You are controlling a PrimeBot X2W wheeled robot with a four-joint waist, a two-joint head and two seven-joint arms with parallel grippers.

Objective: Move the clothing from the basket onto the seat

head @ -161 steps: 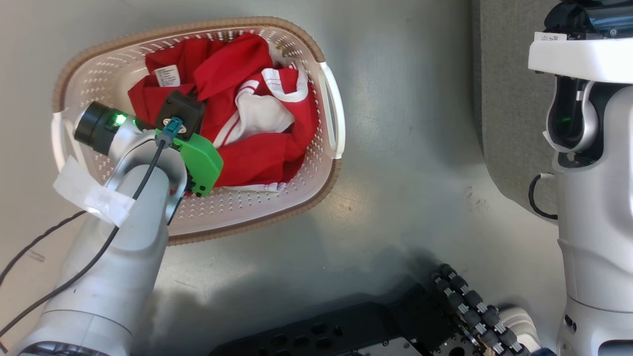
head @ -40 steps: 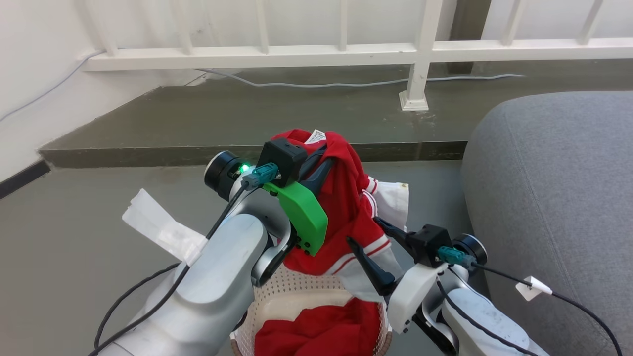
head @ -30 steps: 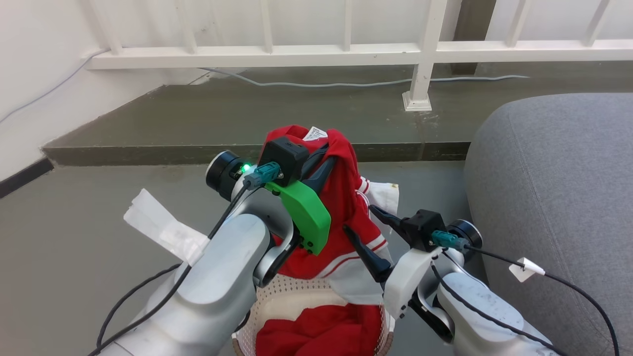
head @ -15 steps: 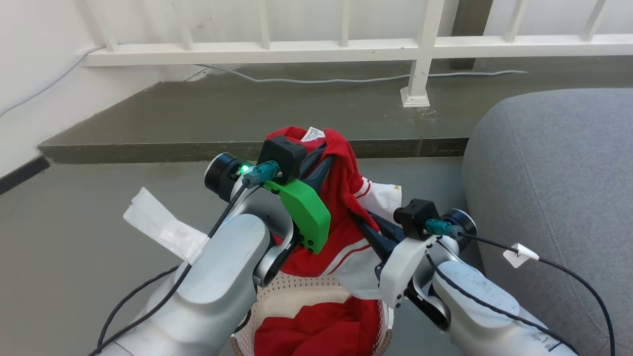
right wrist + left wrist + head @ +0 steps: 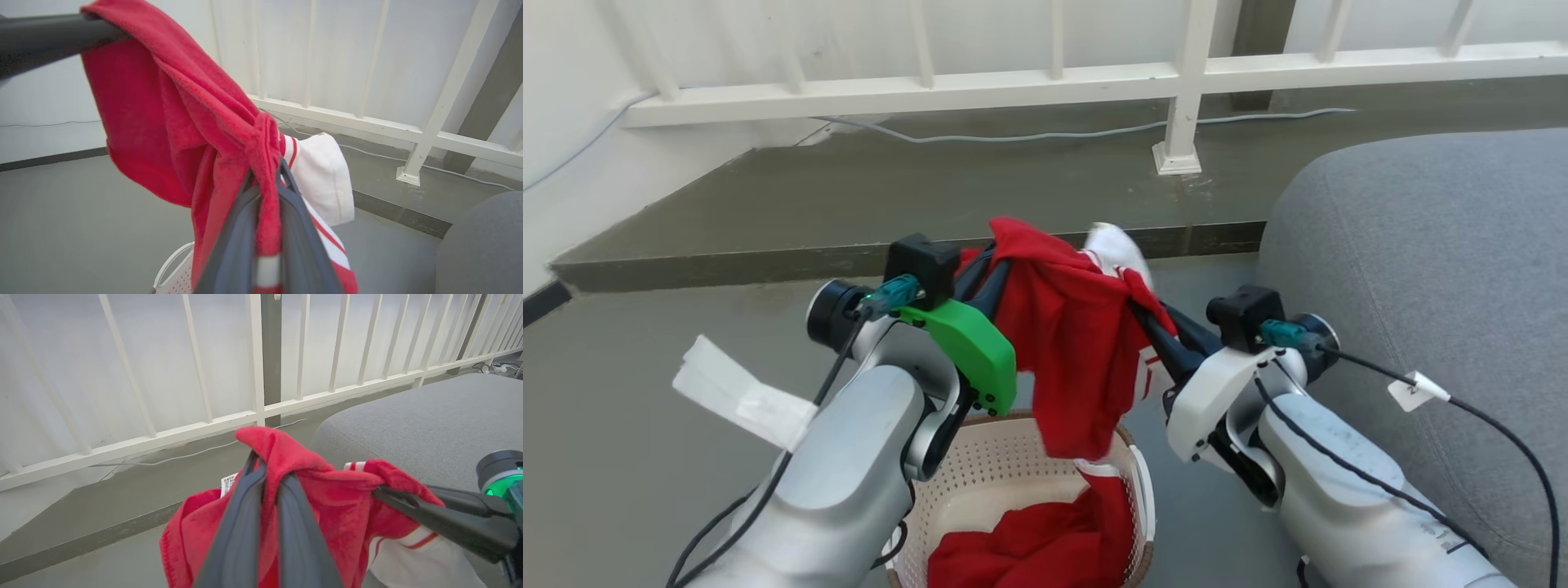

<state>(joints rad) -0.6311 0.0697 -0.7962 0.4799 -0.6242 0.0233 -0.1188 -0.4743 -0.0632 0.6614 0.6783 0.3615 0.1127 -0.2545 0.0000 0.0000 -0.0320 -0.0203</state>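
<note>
Two end effectors held a piece of the clothing (image 5: 1068,343) aloft between them. The left end effector (image 5: 998,268) was clamped on a bunched red fold, and the right end effector (image 5: 1137,304) was pinched shut on an edge by the white-striped trim. The cloth stretched from left to right, its tail hanging above the basket (image 5: 992,474), where more red fabric lay. The seat (image 5: 1421,245) stood to the right, nearer the right end effector, so I judged the carry would go that way.
</note>
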